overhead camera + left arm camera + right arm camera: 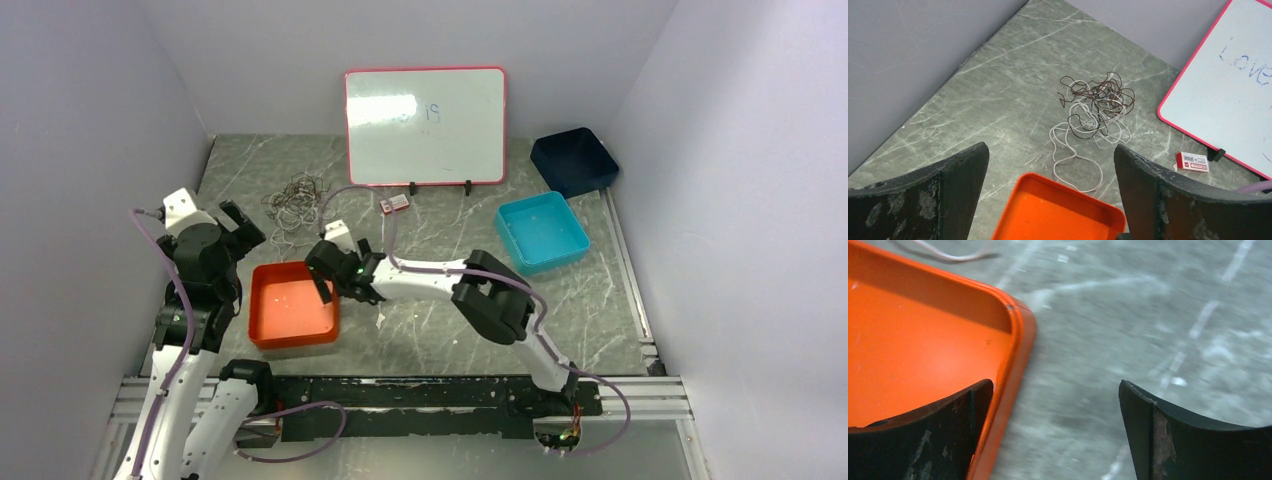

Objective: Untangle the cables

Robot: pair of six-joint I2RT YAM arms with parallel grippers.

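Black and white cables [1095, 106] tangle, strands indistinguishable.

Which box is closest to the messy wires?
The orange tray: a white loop of the cables lies beside its corner. The teal bin and dark blue bin sit far away.

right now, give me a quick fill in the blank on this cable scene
1. The tangled cables lie on the table just beyond the ____ tray.
2. The left gripper and the right gripper are both ____.
3. Propped at the back of the table stands a pink-framed ____.

Missing words: orange; open; whiteboard.
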